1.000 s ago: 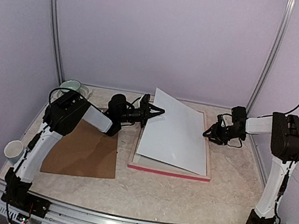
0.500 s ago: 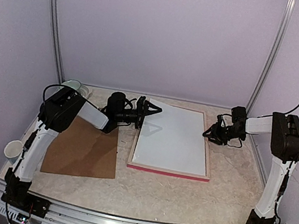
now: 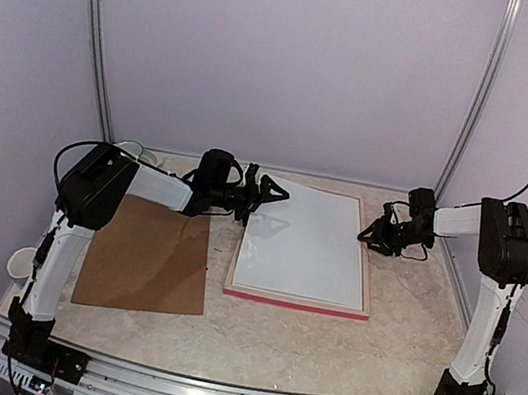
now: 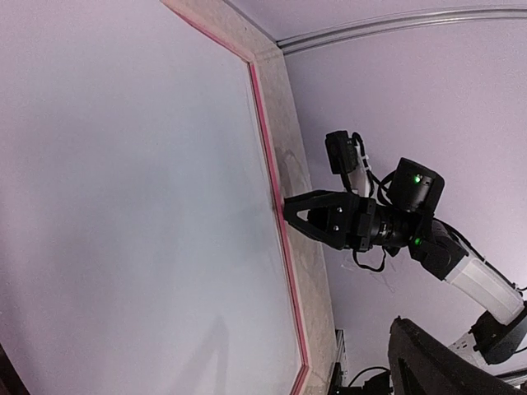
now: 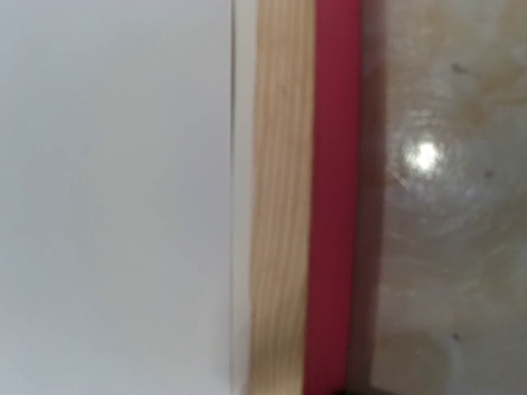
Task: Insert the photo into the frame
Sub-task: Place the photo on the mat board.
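Observation:
The frame (image 3: 295, 302) lies flat mid-table, pale wood up, with pink outer edges (image 5: 333, 197). A plain white sheet (image 3: 302, 244) lies flat inside it and fills the opening; the photo's printed face is out of view. My left gripper (image 3: 275, 191) hovers open at the frame's far left corner with nothing between its fingers. One of those fingers shows at the lower right of the left wrist view, which looks across the sheet (image 4: 132, 206). My right gripper (image 3: 367, 235) sits at the frame's right rail, its fingertips (image 4: 290, 212) part open beside the pink edge.
A brown backing board (image 3: 147, 259) lies left of the frame. A paper cup (image 3: 22, 264) stands near the left edge and a pale green bowl (image 3: 130, 148) at the back left. Lilac walls with metal posts enclose the table.
The white sheet, held tilted by my left gripper a second ago, has dropped flat into the frame. The left gripper opened and its arm shifted; the right arm stayed still.

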`<act>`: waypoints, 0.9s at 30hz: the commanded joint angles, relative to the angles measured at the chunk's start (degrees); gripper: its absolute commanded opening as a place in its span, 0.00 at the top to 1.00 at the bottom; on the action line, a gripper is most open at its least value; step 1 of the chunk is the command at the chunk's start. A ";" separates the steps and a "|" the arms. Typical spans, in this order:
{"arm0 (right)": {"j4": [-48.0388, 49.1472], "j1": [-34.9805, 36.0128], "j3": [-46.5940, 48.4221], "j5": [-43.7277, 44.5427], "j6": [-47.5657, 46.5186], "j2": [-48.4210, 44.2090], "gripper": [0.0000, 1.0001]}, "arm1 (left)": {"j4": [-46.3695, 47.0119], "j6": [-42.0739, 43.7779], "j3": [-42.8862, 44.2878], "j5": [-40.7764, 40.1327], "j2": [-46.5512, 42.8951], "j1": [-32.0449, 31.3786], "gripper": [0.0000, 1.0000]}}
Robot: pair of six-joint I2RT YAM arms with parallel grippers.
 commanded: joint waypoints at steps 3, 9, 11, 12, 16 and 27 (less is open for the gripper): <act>-1.00 0.65 -1.43 -0.65 0.26 0.53 0.63 | -15.50 9.50 6.29 -4.59 -1.13 -1.63 0.01; -0.77 0.65 -1.54 -0.57 0.33 0.41 0.62 | -26.08 14.98 13.89 -8.60 0.82 -3.15 0.01; -0.57 0.65 -1.78 -0.48 0.50 0.09 0.63 | -27.16 15.84 14.62 -9.85 0.88 -3.34 0.01; -0.51 0.64 -1.84 -0.37 0.52 -0.02 0.63 | -28.51 16.49 15.12 -10.45 0.89 -3.46 0.01; -0.78 0.65 -1.95 0.77 0.44 -0.41 0.63 | -34.47 19.66 18.86 -13.92 1.69 -4.24 0.01; -0.78 0.65 -1.88 0.93 0.26 -0.48 0.62 | -44.88 25.02 23.29 -22.12 2.25 -5.65 0.01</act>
